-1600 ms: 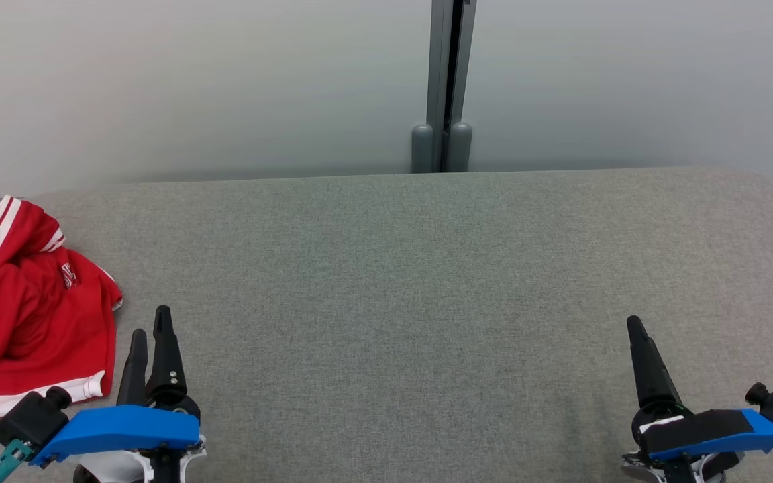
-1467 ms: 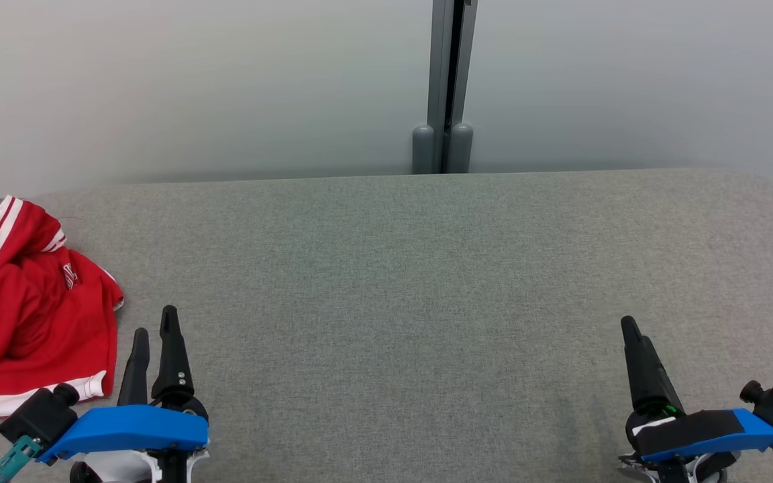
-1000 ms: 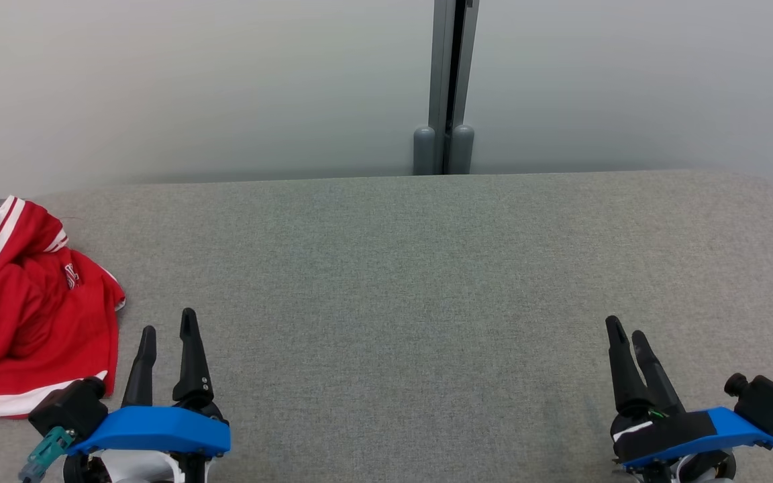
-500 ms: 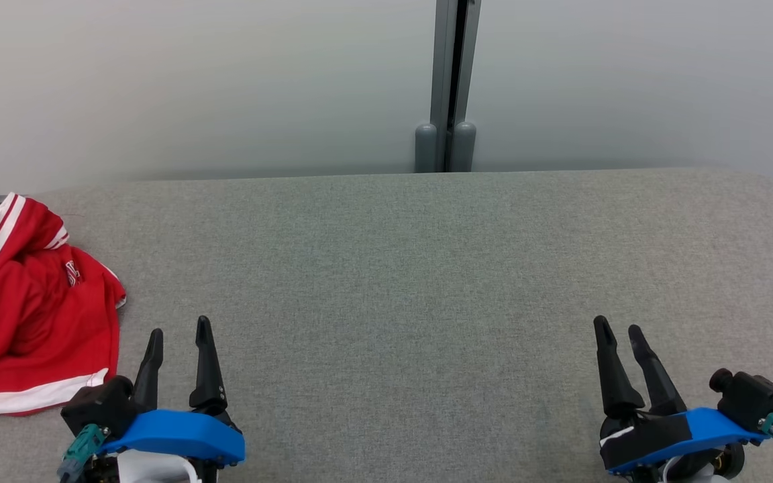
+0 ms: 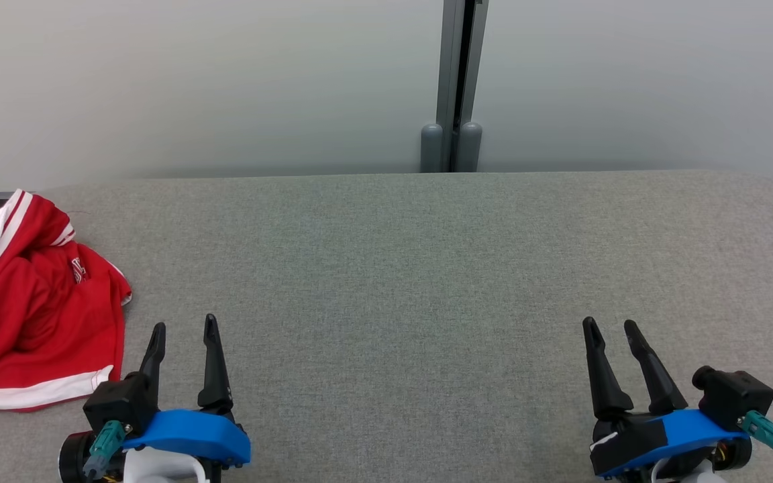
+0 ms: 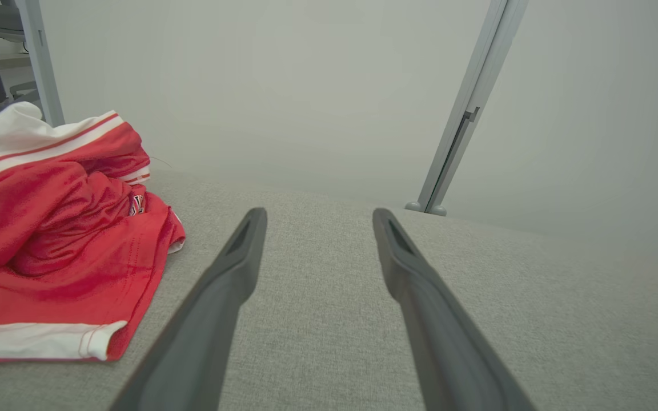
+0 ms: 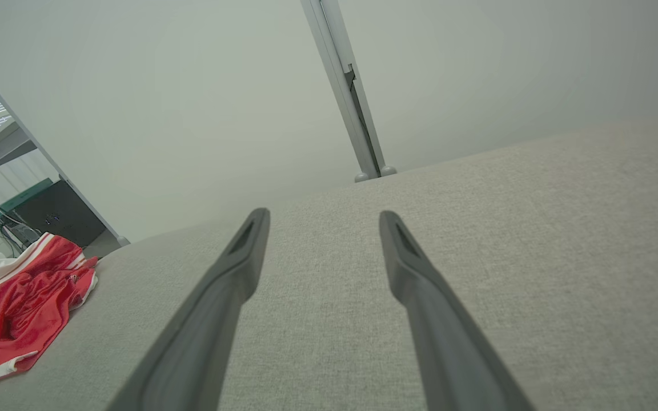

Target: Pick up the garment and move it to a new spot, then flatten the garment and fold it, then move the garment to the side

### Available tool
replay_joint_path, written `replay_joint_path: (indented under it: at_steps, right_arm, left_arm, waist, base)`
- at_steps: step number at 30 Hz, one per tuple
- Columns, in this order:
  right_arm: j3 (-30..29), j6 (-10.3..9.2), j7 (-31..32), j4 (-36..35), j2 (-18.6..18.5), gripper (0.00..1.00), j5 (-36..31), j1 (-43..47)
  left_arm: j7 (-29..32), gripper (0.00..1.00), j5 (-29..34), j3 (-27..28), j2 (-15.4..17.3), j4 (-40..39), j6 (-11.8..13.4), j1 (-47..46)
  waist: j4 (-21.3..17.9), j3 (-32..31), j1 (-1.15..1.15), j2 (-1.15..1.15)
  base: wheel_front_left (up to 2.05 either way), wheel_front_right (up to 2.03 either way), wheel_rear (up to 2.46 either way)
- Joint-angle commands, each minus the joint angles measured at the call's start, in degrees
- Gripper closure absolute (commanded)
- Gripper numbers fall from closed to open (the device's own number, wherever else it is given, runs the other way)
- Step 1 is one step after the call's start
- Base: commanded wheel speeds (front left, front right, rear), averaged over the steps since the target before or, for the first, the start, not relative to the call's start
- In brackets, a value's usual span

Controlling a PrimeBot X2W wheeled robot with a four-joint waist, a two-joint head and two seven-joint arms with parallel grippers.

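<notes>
The garment [image 5: 31, 315] is a crumpled red piece with white stripes and hem, lying at the far left edge of the grey table [image 5: 413, 268]. It also appears at left in the left wrist view as the garment [image 6: 55, 251], and small at lower left in the right wrist view as the garment [image 7: 17, 297]. My left gripper [image 5: 184, 326] stands open just right of the garment's hem, touching nothing. My right gripper [image 5: 609, 325] is open at the lower right, far from the garment, with nothing between its fingers.
A pale wall with a grey vertical post [image 5: 453, 87] rises behind the table's far edge. Shelving and a dark box [image 7: 55, 214] stand beyond the table's left end. Bare grey cloth spans the table between the grippers.
Both grippers have turned so that their two fingers show side by side, and both have drifted inward. The whole picture has shifted slightly as the camera moved. The garment lies as before.
</notes>
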Motion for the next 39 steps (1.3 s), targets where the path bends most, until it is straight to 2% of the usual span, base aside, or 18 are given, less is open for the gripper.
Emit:
replay_joint_path:
  at_steps: [1,25,32,39]
  right_arm:
    - [0.1,0.12,-0.5,-0.1,-0.5,0.0,-1.3,-0.8]
    - [-0.4,0.13,-3.2,1.8,-0.6,0.0,-13.8,-1.4]
    - [-0.6,0.1,-3.9,2.8,-0.6,0.0,-16.3,-1.2]
    - [-0.6,0.1,-3.9,3.8,-0.6,0.0,-15.7,-1.5]
  left_arm:
    - [-0.5,0.0,1.3,-0.1,0.4,-0.2,0.3,-0.8]
    - [-3.1,0.0,10.8,-0.6,0.8,1.5,1.7,-0.4]
    - [-3.8,0.0,12.3,-0.4,0.7,2.2,1.9,-0.2]
    - [-3.8,0.0,10.8,0.1,0.4,3.0,1.8,0.2]
  waist:
    - [0.0,0.0,0.0,0.0]
    - [0.4,-0.8,0.0,0.0]
    - [0.5,-1.2,0.0,0.0]
    - [0.4,-1.4,0.0,0.0]
  base:
    - [0.0,0.0,0.0]
    - [0.0,0.0,0.0]
    - [0.0,0.0,0.0]
    - [0.0,0.0,0.0]
